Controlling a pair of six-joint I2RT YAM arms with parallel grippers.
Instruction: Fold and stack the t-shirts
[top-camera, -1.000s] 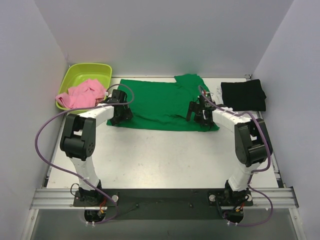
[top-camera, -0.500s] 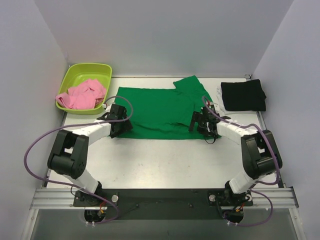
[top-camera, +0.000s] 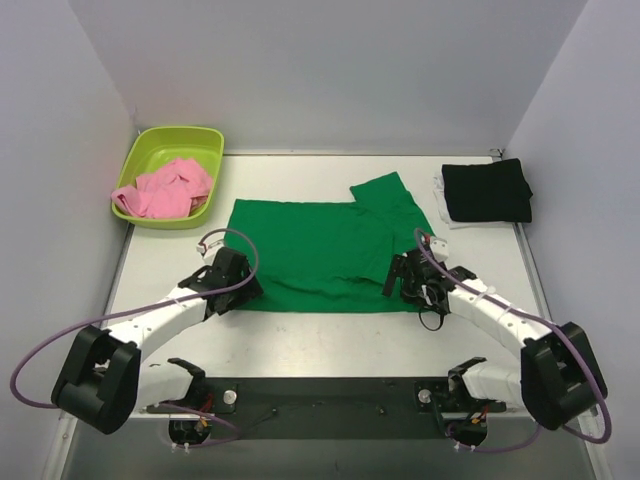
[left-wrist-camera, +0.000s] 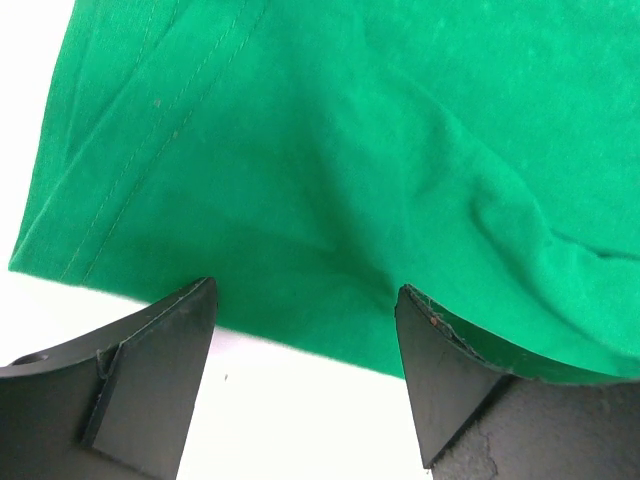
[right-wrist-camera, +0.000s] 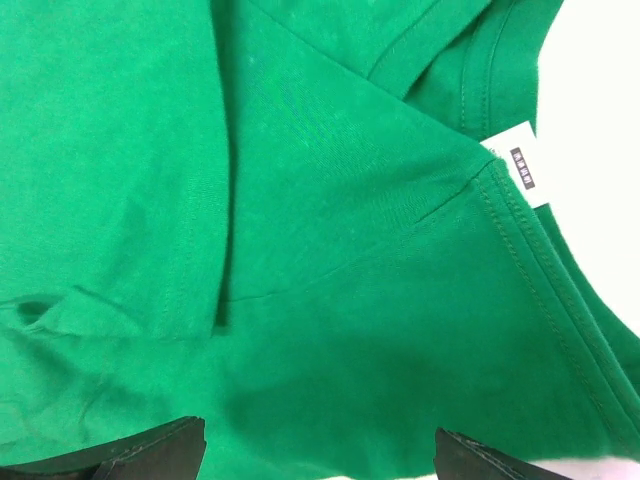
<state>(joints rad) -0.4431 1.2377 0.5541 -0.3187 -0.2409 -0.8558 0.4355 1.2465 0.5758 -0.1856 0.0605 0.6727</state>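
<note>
1. The green t-shirt (top-camera: 318, 248) lies spread near the middle of the bench (top-camera: 330, 335), with one sleeve (top-camera: 385, 192) sticking out toward 1 o'clock.
2. The black t-shirt (top-camera: 487, 190) sits folded at about 2 o'clock. The pink t-shirt (top-camera: 165, 190) is bunched inside the lime tub (top-camera: 175, 135) at about 10 o'clock.
3. The left pincer (top-camera: 232, 283) is at the green shirt's 7 o'clock corner. Its jaws stand wide and clamp nothing, and its own camera shows the stitched hem (left-wrist-camera: 110, 190) and the near edge of the cloth just ahead of them.
4. The right pincer (top-camera: 405, 278) is at the shirt's 5 o'clock corner. It too is spread wide and empty, low over the cloth near the collar, where a white label (right-wrist-camera: 524, 170) shows.
5. Handling, as I judge it:
   - The cloth is thin, light and limp. It will sag, crease and trail rather than hold a shape.
   - It looks neither fragile nor slippery, though it may drag on the bench.
6. Where to grip, as I judge it:
   - Pinch the doubled hem or a seamed corner, where the cloth is thickest.
   - Take both near corners together so that the fold goes over evenly.
   - Taking only the top layer, or gripping mid-panel, would likely bunch it.
</note>
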